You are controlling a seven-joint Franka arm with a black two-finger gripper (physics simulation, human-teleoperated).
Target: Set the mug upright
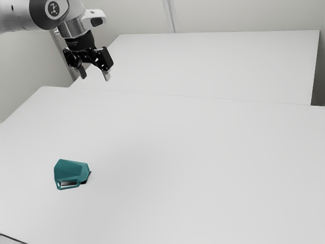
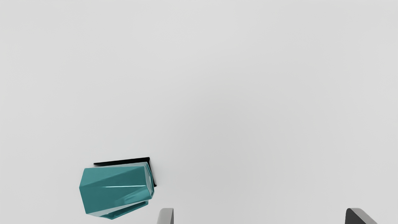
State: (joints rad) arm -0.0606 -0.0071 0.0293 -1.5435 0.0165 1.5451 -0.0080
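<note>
High over the far part of the table, at the exterior view's upper left, hangs the black gripper (image 1: 95, 76), its two fingers apart and nothing between them. The teal faceted mug (image 1: 71, 171) lies on its side on the table toward the exterior view's lower left, well away from the gripper, its handle facing the camera. In the wrist view the mug (image 2: 115, 188) lies outside the space between the fingers of the open gripper (image 2: 259, 214), beyond one fingertip, with a dark shadow along its edge.
A white table (image 1: 193, 157) carries the mug. Behind it, another white surface (image 1: 218, 63) reaches toward the pale wall (image 1: 244, 15). A thin dark line (image 1: 12, 238) crosses the exterior view's lower left corner.
</note>
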